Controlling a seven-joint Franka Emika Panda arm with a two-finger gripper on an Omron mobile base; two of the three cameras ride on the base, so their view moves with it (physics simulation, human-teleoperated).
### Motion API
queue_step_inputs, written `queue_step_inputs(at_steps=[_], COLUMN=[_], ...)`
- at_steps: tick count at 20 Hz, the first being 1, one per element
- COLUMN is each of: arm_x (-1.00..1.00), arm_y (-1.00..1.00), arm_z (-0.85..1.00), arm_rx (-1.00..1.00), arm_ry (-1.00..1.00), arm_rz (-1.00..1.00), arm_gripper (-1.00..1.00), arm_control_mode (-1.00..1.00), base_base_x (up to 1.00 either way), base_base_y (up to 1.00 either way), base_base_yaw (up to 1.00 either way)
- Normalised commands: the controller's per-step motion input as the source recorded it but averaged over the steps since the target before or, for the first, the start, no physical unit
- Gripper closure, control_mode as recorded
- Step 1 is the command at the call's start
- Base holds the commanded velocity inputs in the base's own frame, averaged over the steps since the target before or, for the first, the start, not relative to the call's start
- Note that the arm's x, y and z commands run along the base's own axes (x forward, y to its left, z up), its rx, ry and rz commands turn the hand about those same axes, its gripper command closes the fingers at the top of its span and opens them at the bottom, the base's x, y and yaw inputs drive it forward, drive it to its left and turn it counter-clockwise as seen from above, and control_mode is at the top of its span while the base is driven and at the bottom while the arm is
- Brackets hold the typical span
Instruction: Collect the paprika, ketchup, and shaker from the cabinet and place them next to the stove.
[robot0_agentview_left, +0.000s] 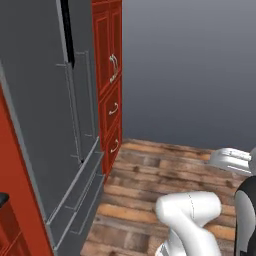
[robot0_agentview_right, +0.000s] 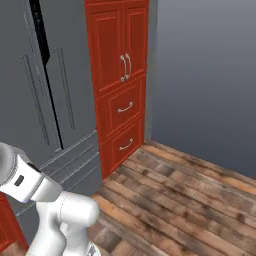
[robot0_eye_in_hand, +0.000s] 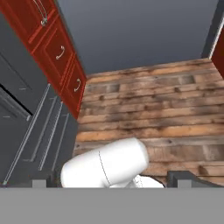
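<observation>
My gripper (robot0_eye_in_hand: 114, 180) is open, and its two dark fingertips (robot0_eye_in_hand: 43, 179) stand wide apart at the bottom of the hand view with nothing between them. It looks down over the wooden floor (robot0_eye_in_hand: 153, 109) and my own white arm. The paprika, ketchup, shaker and stove are out of view. A tall glossy red unit (robot0_agentview_right: 120, 55) with two raised-panel doors, curved silver handles (robot0_agentview_right: 124, 67) and two drawers stands ahead. I cannot tell whether it is the task's cabinet.
A big grey fridge (robot0_agentview_left: 45, 100) with long handles fills the left, right beside the red unit (robot0_agentview_left: 110, 65). A plain grey wall (robot0_agentview_right: 205, 75) closes the far side. A red panel (robot0_agentview_left: 20, 200) stands close at the lower left. Plank floor (robot0_agentview_right: 180, 200) lies open ahead.
</observation>
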Motion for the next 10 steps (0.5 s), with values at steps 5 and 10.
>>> queue_step_inputs(at_steps=[5, 10], arm_x=[0.0, 0.0], arm_y=[0.0, 0.0], arm_z=[0.0, 0.0], arm_rx=[0.0, 0.0], arm_ry=[0.0, 0.0], arm_rz=[0.0, 0.0], arm_gripper=[-1.0, -1.0], arm_control_mode=[1.0, 1.0], base_base_x=[0.02, 0.0], base_base_y=[0.0, 0.0], base_base_yaw=[-0.74, -0.75])
